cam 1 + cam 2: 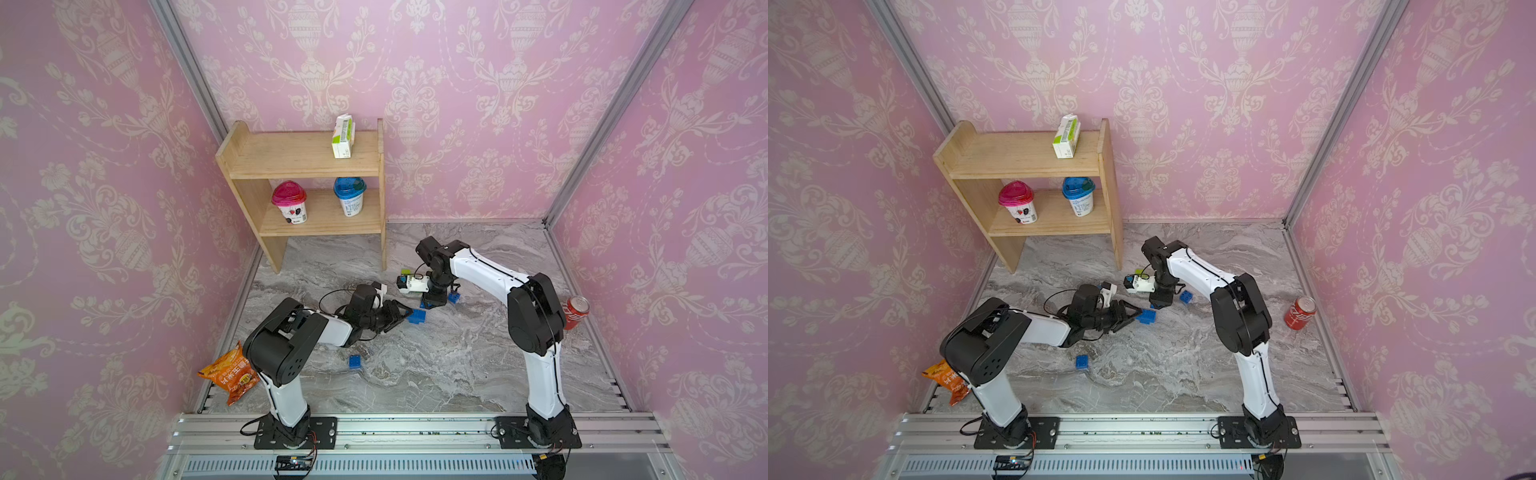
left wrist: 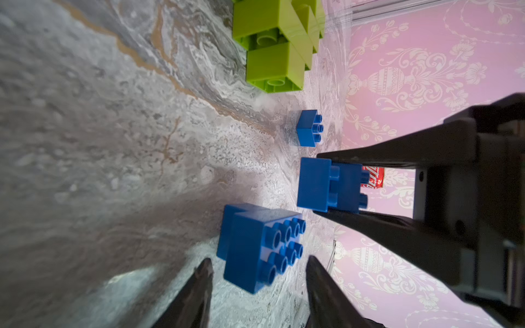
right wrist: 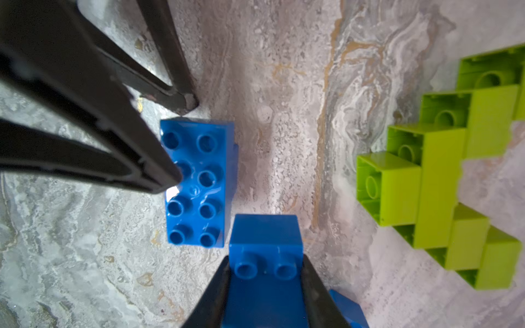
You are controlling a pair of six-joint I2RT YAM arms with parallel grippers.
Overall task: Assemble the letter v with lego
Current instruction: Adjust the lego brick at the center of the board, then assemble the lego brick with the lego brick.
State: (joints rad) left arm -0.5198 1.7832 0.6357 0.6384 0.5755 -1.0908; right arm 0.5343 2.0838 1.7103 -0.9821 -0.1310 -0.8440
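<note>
The grey marbled counter [image 1: 436, 374] fills the floor of a pink-papered booth, and a two-tier pale wooden shelf [image 1: 299, 156] stands at its far left corner. The left arm [image 1: 332, 328] lies low toward the middle. The right arm [image 1: 490, 270] bends over from the other side, wrist pointing down. An orange crinkled snack bag [image 1: 228, 376] lies by the left arm's base, and a red soda can [image 1: 1300, 313] stands near the counter's right edge. The shelf carries a white-and-green carton [image 1: 343, 137] on top, with a pink-lidded cup [image 1: 289, 203] and a blue-lidded cup [image 1: 350, 197] below.

The lego sits mid-counter. A stepped chain of lime-green plastic bricks [image 3: 440, 176] lies on its side, hollow undersides showing, near the blue pieces but apart from them. A long blue eight-stud plastic brick [image 1: 415, 316] lies flat, studs up, just ahead of the left end effector [image 2: 260, 259] — its jaws stand apart, clamping nothing. One fingertip [image 3: 170, 176] hangs over the studded top; whether it touches cannot be told. The right end effector [image 3: 265, 264] is clenched on a smaller blue studded plastic brick [image 3: 265, 241], held just beside the long brick's end. Two small blue square bricks lie loose — one [image 1: 454, 297] just beside the right end effector, the other [image 1: 354, 360] alone in front of the left arm.
</note>
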